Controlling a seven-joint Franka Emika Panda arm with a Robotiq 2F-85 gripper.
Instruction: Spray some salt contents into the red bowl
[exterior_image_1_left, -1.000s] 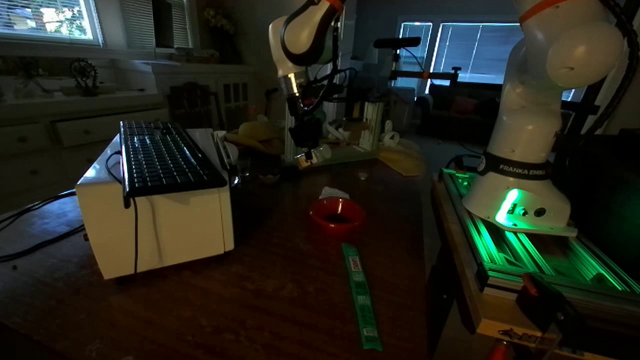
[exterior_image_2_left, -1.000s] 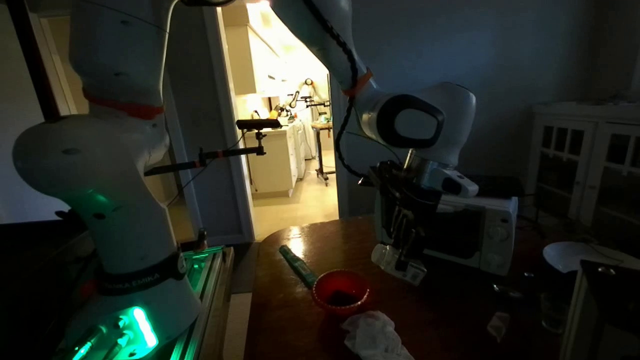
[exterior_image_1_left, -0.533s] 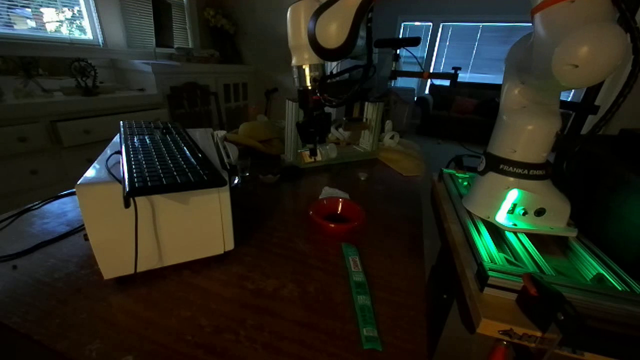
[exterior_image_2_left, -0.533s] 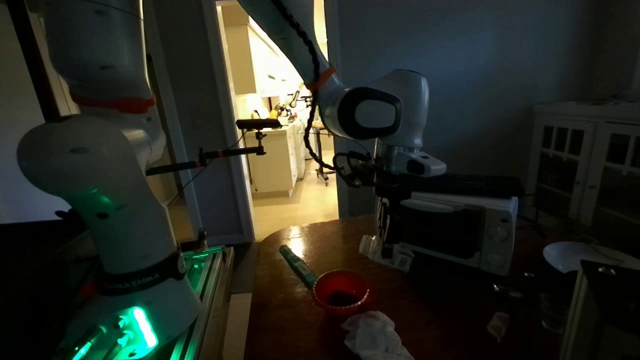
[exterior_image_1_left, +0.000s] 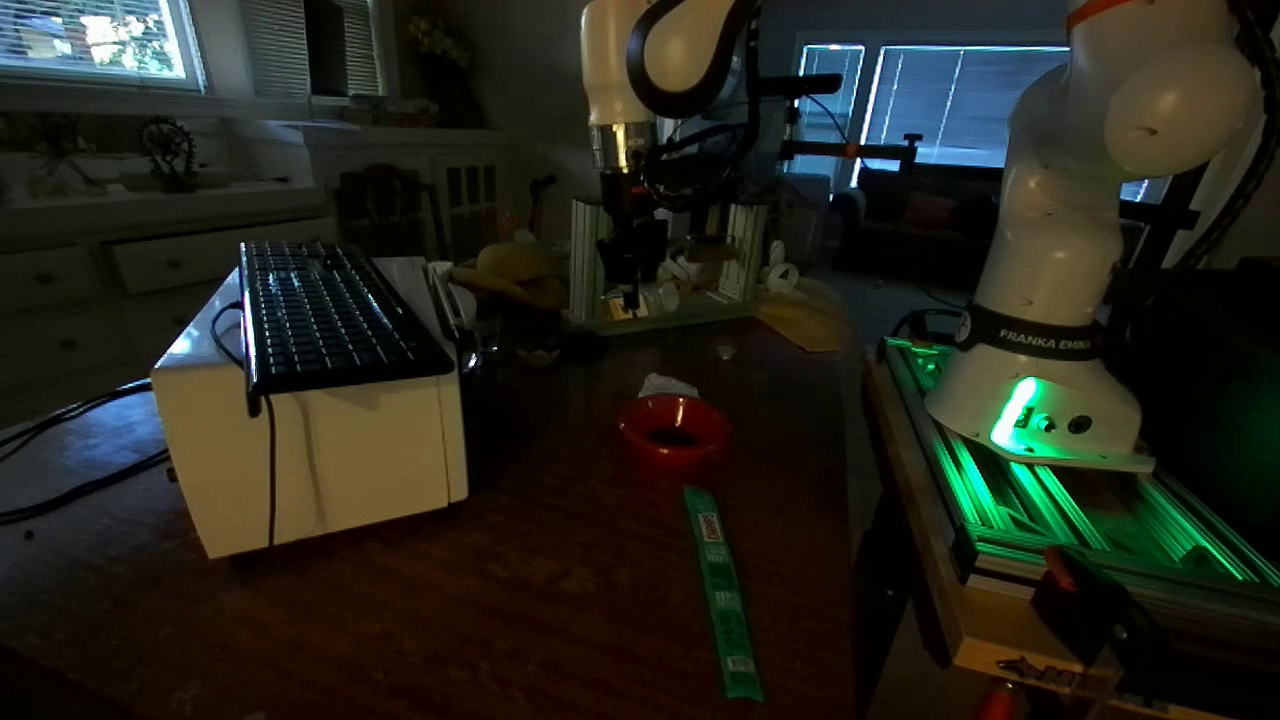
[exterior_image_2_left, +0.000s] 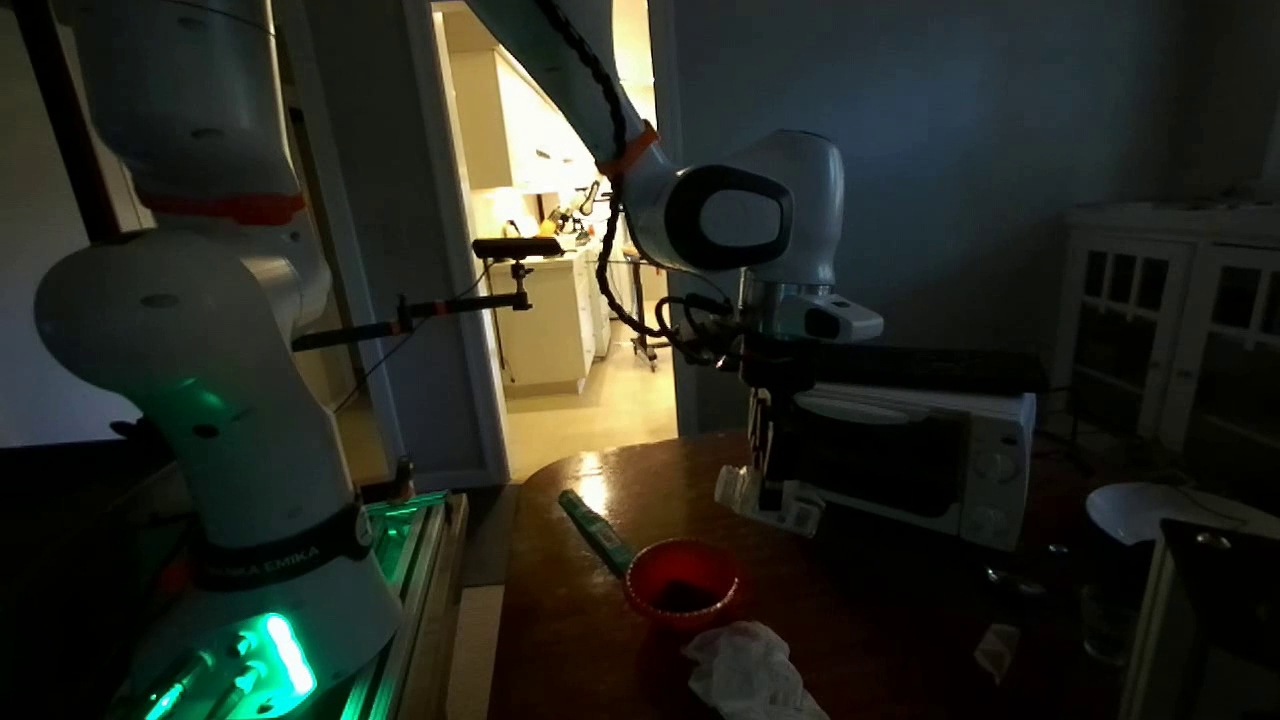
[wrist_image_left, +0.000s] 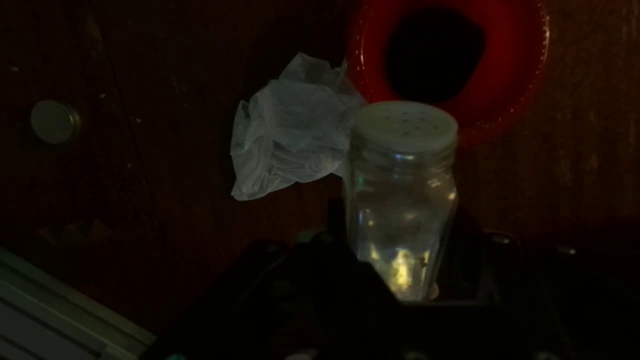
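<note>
Red bowl (exterior_image_2_left: 682, 562) is seated on the table (exterior_image_2_left: 560, 620); to its right in an exterior view, the gripper (exterior_image_2_left: 770, 496) is pointed downward, the arm (exterior_image_2_left: 740, 220) being extended overhead from the left; the salt shaker (wrist_image_left: 400, 200) is clamped in its jaws, nearly horizontal, perforated cap (wrist_image_left: 406, 127) toward the left; compared with one second earlier, the wrist (exterior_image_2_left: 790, 310) has been brought from slanted to near vertical; the shaker has been shifted slightly left and upward in that view.
</note>
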